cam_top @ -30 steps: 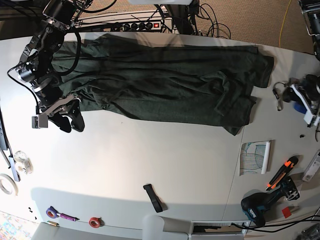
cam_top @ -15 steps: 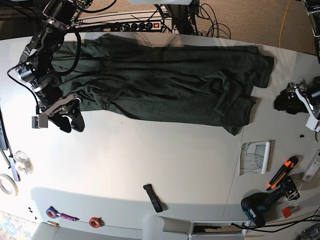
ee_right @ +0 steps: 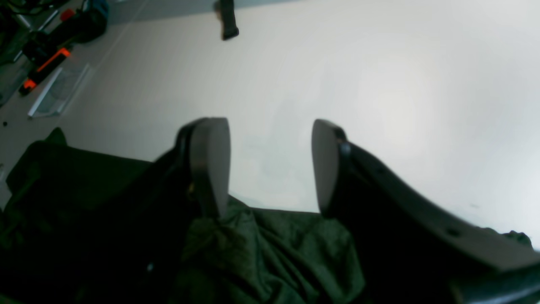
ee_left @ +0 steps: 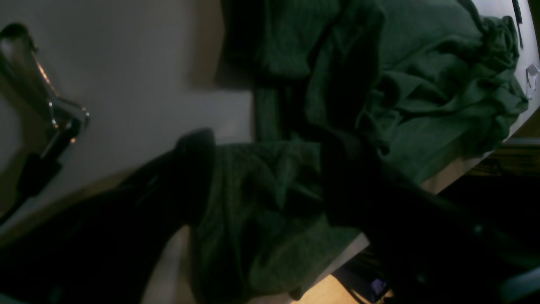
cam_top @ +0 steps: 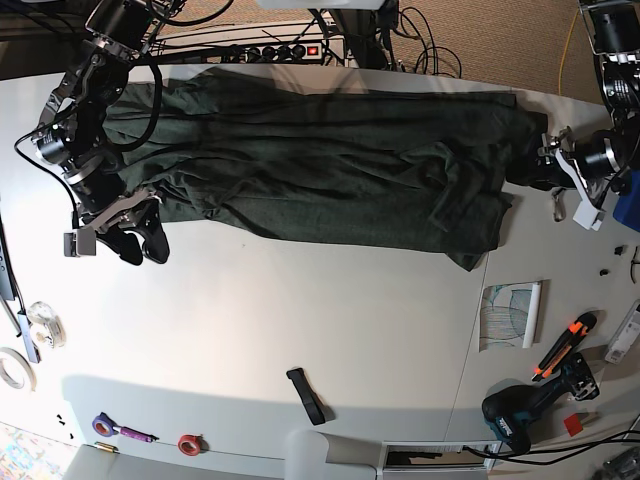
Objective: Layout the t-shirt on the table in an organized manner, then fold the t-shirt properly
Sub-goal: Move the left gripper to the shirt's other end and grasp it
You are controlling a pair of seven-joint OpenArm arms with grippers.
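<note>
Between both grippers, the table (cam_top: 300, 330) is carrying the t-shirt (cam_top: 320, 170) stretched along its far side; laying-out is looking unfinished, and folding is not yet starting.

Long creases are bunching the cloth, and its far edge is running close to the table's rim beyond both grippers. The left gripper (ee_left: 270, 169) is hovering over one end of the shirt, jaws spread, cloth lying unpinched below them. The right gripper (ee_right: 270, 164) is hovering released at the opposite end, hem lying beneath its fingers, bare table ahead. The next move, I judge, is calling for each to pinch its end and draw the shirt toward the open near half, where the black strap (cam_top: 308, 395) and drill (cam_top: 530, 405) are sitting well apart from both.
</note>
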